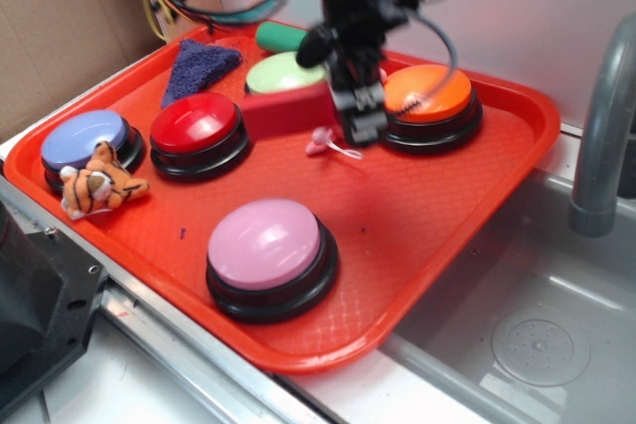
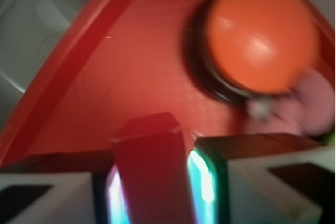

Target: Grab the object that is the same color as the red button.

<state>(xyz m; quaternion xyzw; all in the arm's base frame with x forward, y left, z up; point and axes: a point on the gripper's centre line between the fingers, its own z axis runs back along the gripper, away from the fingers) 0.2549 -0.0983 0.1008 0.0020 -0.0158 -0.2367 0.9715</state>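
The dark red block (image 1: 283, 111) lies level between the red button (image 1: 196, 126) and the orange button (image 1: 427, 94), sticking out leftward from my gripper (image 1: 358, 124). In the wrist view the block (image 2: 152, 156) sits between my two fingers, both pressed against its sides, so the gripper (image 2: 155, 169) is shut on it. The block's far end points over the tray floor toward the red button (image 2: 260, 35). I cannot tell whether the block touches the tray. The wrist view is blurred.
The orange-red tray (image 1: 417, 275) also holds a pink button (image 1: 266, 245), a lavender button (image 1: 84, 141), a light green button (image 1: 283, 73), a green cylinder (image 1: 281, 37), a blue wedge (image 1: 199, 67), a tiger toy (image 1: 97, 184) and a small pink toy (image 1: 323, 141). A sink (image 1: 527, 335) and faucet (image 1: 601, 136) are on the right.
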